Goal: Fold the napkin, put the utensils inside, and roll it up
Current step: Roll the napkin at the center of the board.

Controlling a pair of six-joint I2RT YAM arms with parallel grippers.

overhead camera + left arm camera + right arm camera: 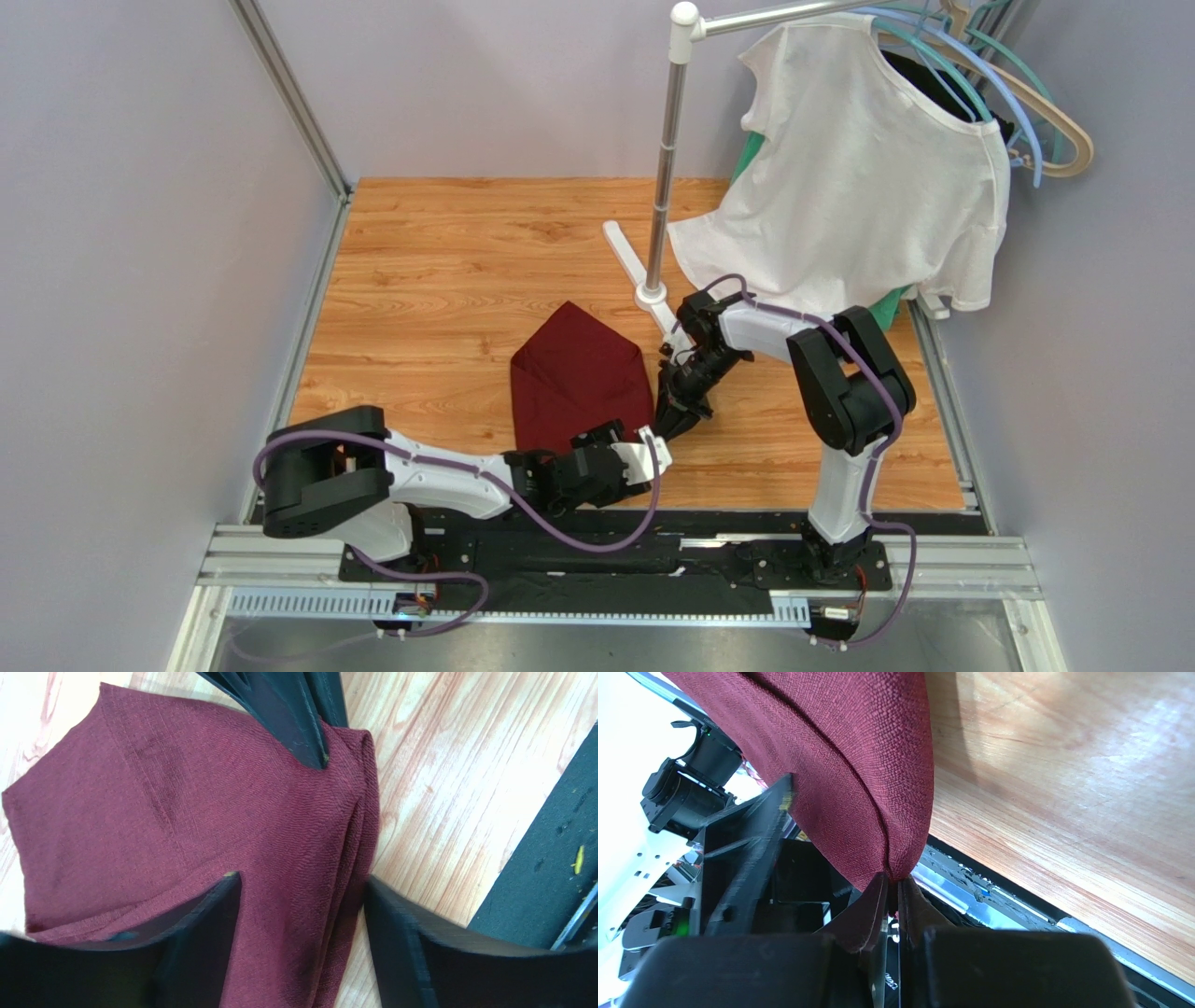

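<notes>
The left arm [421,479] reached low across the near edge of the wooden desk [435,266], its left tool [302,879] at the near right part of the napkin [578,367]. That tool stood apart, not clamped: in the left wrist view one of its fingers [203,924] lay over the maroon cloth and the other was on the bare wood just beside it, so that the napkin's layered right edge ran between them.

The napkin lay near the middle of the desk, towards the front, folded into a shape with a point at its far end and a stitched hem showing across its upper layer. Most of it rested flat on the wood.

At its near right corner the right tool [892,885] was together on the cloth, pinching the corner between both tips. From the right wrist view the cloth rose from that pinch in a taut fold, off the wood there. The two tools were close to each other, each visible in the other's camera.

Further right and back, a metal stand [671,154] stood on the desk, and a white T-shirt [856,182] hung from its bar among several hangers [1045,119], well apart from the napkin
</notes>
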